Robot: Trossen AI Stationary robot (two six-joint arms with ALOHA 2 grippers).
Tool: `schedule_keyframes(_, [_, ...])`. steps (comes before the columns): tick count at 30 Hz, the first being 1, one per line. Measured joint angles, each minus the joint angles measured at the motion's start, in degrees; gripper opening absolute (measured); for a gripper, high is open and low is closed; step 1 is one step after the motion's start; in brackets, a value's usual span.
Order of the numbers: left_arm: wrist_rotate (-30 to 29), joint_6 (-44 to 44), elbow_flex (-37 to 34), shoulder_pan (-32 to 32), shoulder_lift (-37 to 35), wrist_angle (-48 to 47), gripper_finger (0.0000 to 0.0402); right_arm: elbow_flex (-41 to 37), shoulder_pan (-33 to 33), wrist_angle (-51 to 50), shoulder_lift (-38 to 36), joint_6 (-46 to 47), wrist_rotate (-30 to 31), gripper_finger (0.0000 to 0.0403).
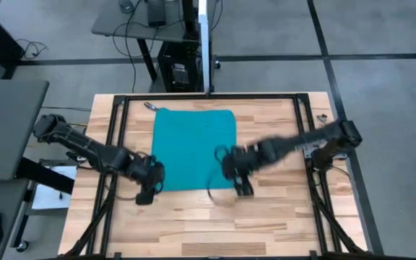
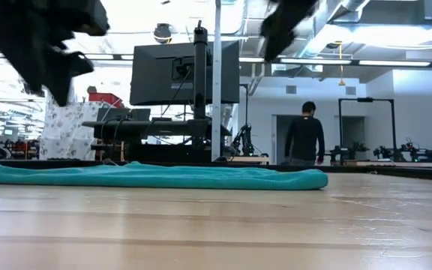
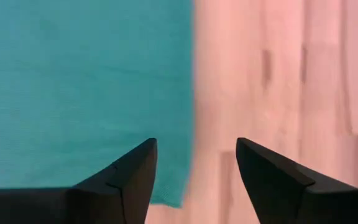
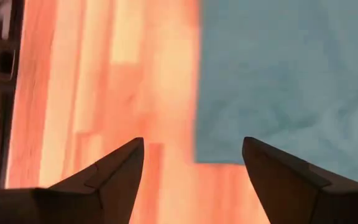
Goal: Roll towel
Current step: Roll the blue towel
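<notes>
The teal towel lies spread flat on the wooden table, and shows as a low strip in the low view. My left gripper is open above the towel's near left corner. My right gripper is open above the towel's near right corner. Both grippers hang clear above the table in the low view and touch nothing.
A black frame runs along the table's left, far and right sides. A small metal object lies near the towel's far left corner. Bare wood spans the table's near part. A person stands far off in the room.
</notes>
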Motion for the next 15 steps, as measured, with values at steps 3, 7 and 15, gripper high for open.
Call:
schedule_keyframes(3, [-2.5,-3.7,0.0,-6.8,2.5,-0.7,0.0207,-5.1,8.7,5.6,0.2,2.2,8.6,0.0268])
schedule_keyframes(7, [-7.3,-9.5,0.1,-13.7,7.5,-0.7,0.0208,-13.9,16.6,18.1,0.3,5.9,26.5,0.0268])
schedule_keyframes(15, [-15.3,-19.0,0.2,-19.3,19.6,-0.7,0.0208,-29.4,20.0,36.2,0.3,6.7,34.0,0.0268])
